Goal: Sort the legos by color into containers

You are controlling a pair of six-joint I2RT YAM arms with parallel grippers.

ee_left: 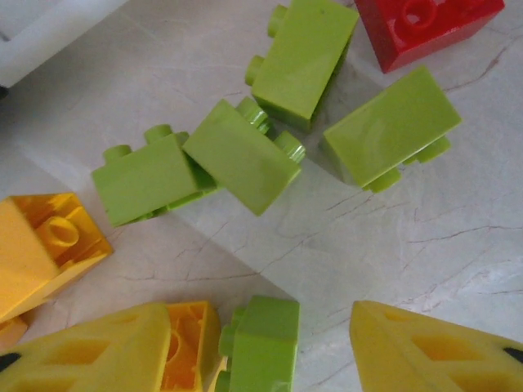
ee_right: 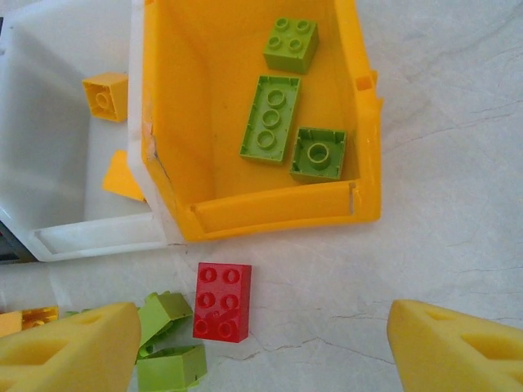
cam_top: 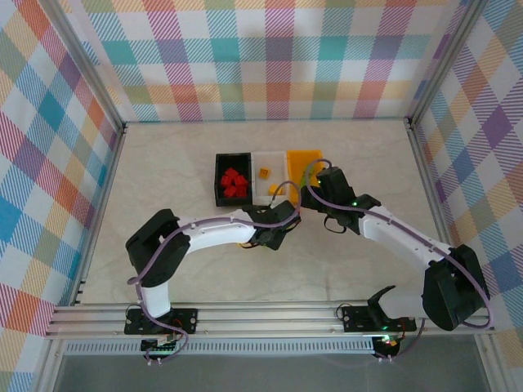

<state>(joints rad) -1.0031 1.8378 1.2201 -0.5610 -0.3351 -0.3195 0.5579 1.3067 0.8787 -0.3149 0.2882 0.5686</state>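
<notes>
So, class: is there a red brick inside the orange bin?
No, the orange bin holds three lime green bricks; the red brick lies outside on the table.

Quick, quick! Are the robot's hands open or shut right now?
Left gripper: open, a green lego between its fingers, not gripped.
Right gripper: open, holding nothing.

We find three bins in a row at the middle of the table, side walls touching: the left bin, the middle bin and the right bin. A heap of bricks lies in the left bin, two bricks lie apart in the middle bin, and three bricks sit close together in the right bin. On the table, just before the right bin's near wall, lies a single brick, with a loose cluster close at its left.
</notes>
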